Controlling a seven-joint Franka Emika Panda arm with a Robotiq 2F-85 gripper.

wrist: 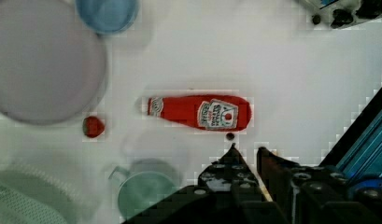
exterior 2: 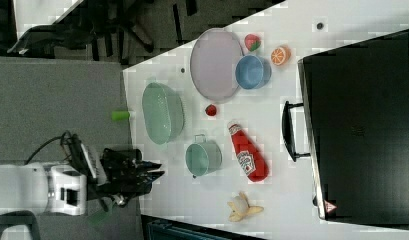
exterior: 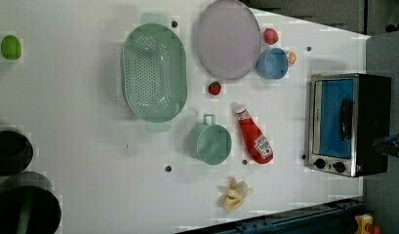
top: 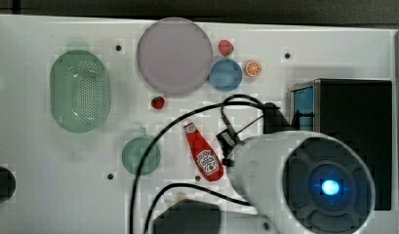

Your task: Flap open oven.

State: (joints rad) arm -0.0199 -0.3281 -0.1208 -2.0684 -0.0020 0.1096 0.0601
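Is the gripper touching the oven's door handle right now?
Apart. In the right view the gripper hangs off the table's edge, with the mint pot and ketchup bottle lying between it and the oven's handle.

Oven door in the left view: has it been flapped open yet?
No. The oven door lies flush in its silver frame, blue glass and bar handle facing out, with nothing gripping it.

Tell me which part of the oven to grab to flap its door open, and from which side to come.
Take the oven by the bar handle that stands off the blue glass door. In the right view the bar sits clear of the front on two posts, leaving a gap for fingers. Come from the door side, the table side facing the ketchup bottle, with the gripper straddling the bar's middle.
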